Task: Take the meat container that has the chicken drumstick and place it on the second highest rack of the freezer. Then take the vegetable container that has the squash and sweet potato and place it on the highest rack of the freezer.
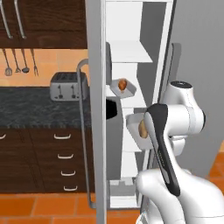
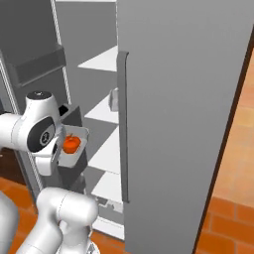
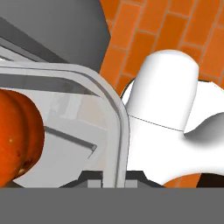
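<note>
The freezer (image 1: 131, 26) stands open, showing its white racks. The meat container (image 1: 124, 89) with the chicken drumstick (image 1: 123, 84) rests on the second highest rack (image 2: 103, 110). The highest rack (image 1: 130, 51) above it is bare. My gripper (image 3: 109, 178) is shut on the rim of the vegetable container (image 2: 83, 135), holding it in front of the racks, below the meat container's level. The squash (image 2: 72, 143) lies inside it, and the sweet potato (image 1: 142, 128) shows beside my forearm. The arm hides the gripper in the left base view.
The wide grey door (image 2: 183, 124) on the right is shut, and another door edge with a long bar handle (image 1: 83, 131) shows on the left. A toaster (image 1: 65, 85) sits on the dark counter (image 1: 35, 109) above drawers. Orange tile floor (image 1: 43, 205) lies below.
</note>
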You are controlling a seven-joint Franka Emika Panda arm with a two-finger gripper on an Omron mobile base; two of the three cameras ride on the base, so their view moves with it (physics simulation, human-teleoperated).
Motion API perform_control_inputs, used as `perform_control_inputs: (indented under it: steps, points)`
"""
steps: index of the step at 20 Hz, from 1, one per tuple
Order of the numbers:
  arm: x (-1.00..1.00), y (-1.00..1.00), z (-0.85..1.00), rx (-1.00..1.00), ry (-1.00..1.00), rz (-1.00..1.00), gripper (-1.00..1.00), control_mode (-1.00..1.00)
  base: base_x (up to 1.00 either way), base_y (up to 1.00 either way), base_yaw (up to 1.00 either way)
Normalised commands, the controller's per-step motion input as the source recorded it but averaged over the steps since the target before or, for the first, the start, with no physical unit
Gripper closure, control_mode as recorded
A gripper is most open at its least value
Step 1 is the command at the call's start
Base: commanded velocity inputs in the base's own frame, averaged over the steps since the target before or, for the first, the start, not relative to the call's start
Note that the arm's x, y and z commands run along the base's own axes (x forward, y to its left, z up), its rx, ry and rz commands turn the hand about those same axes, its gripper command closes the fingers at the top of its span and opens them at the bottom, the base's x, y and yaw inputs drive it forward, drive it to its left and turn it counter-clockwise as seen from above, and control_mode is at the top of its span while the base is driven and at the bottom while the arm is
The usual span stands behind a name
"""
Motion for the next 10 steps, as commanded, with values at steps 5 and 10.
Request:
perform_control_inputs:
  steps: [5, 10]
  points:
    - [0.00, 0.00, 0.00, 0.00, 0.00, 0.00, 1.00, 1.00, 0.57, -0.22, 0.26]
    - [0.00, 0.00, 0.00, 0.00, 0.00, 0.00, 1.00, 1.00, 0.46, -0.01, 0.03]
